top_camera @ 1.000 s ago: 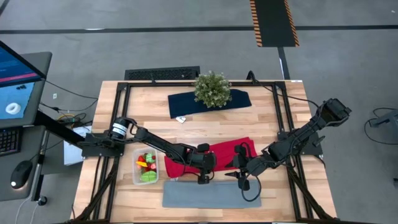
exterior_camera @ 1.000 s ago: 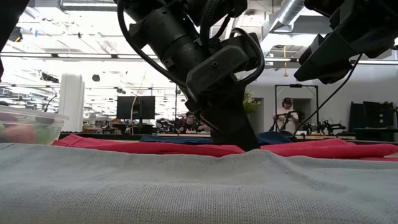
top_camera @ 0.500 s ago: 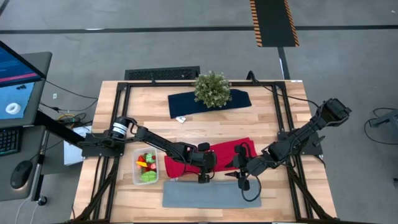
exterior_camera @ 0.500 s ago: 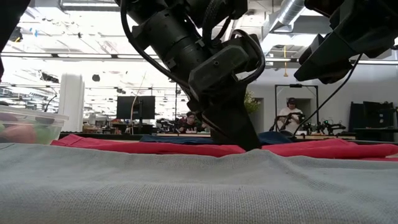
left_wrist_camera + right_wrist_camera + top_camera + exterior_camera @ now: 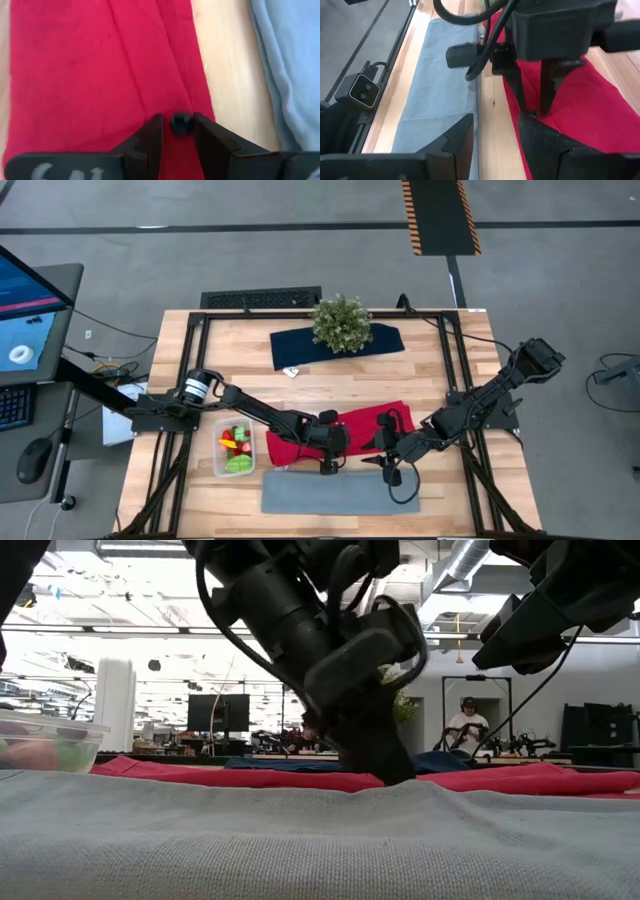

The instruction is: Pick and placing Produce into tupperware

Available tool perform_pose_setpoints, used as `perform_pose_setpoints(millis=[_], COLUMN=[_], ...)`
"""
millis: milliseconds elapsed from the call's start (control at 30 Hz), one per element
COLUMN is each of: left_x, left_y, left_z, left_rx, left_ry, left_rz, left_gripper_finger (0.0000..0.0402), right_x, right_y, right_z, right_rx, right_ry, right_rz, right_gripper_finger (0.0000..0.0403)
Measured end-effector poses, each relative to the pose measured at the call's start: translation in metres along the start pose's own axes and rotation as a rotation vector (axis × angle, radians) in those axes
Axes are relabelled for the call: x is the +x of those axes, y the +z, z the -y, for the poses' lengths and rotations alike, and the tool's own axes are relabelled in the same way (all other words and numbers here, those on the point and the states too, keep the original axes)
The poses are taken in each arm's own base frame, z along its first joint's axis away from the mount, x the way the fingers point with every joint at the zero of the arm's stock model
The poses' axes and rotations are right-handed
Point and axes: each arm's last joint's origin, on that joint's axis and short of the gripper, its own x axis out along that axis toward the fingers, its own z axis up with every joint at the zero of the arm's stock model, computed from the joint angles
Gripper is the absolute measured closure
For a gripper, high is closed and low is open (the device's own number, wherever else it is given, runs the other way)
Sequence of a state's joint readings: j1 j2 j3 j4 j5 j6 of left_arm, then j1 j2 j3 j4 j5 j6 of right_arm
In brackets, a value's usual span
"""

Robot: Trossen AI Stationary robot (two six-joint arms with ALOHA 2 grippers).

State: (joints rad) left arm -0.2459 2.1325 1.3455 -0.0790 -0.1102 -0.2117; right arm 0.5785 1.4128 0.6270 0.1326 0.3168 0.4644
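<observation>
- Left wrist view gave us the closest look: the left gripper [image 5: 180, 131] was down on the red cloth [image 5: 100, 65], its two fingers [image 5: 152, 132] set on either side of a small dark berry [image 5: 181, 122] and pinching it.
- Over the last second almost nothing had shifted; in the low view the left gripper [image 5: 385, 765] only leaned a little differently over the same spot, tips still at the cloth.
- We judged from this that the berry was caught but not yet lifted, so the carry was still ahead.
- Seen from above, the tupperware [image 5: 216, 448] sat at the cloth's left end, near the left gripper [image 5: 328, 465], already holding green, yellow and red produce [image 5: 237, 450].
- Just beside, the right gripper [image 5: 391, 474] waited over the red cloth's near edge, its fingers [image 5: 455, 137] spread and holding nothing.
- Wood showed between the red cloth [image 5: 300, 438] and the mat; farther back a bushy potted plant [image 5: 341, 323] stood on a dark blue cloth [image 5: 295, 346].
- Beyond the table, the low view showed a bright workshop with monitors and a seated person [image 5: 462, 725].
</observation>
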Motion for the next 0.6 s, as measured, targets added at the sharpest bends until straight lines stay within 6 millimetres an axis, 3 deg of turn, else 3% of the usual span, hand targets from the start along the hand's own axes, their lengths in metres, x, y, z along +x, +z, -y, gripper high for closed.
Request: perform_pose_setpoints(millis=[367, 600], left_x=[0.0037, 0.0037], left_y=[-0.0013, -0.0014], left_z=[0.0008, 0.0007], left_rx=[0.004, 0.018], left_ry=[-0.022, -0.021], left_rz=[0.001, 0.000], left_gripper_finger=[0.0310, 0.0367], right_x=[0.0000, 0.0000], right_y=[0.0002, 0.0002], right_z=[-0.0001, -0.0001], right_rx=[0.001, 0.001], right_ry=[0.001, 0.001], right_rz=[0.002, 0.002], right_gripper_finger=[0.0227, 0.0227])
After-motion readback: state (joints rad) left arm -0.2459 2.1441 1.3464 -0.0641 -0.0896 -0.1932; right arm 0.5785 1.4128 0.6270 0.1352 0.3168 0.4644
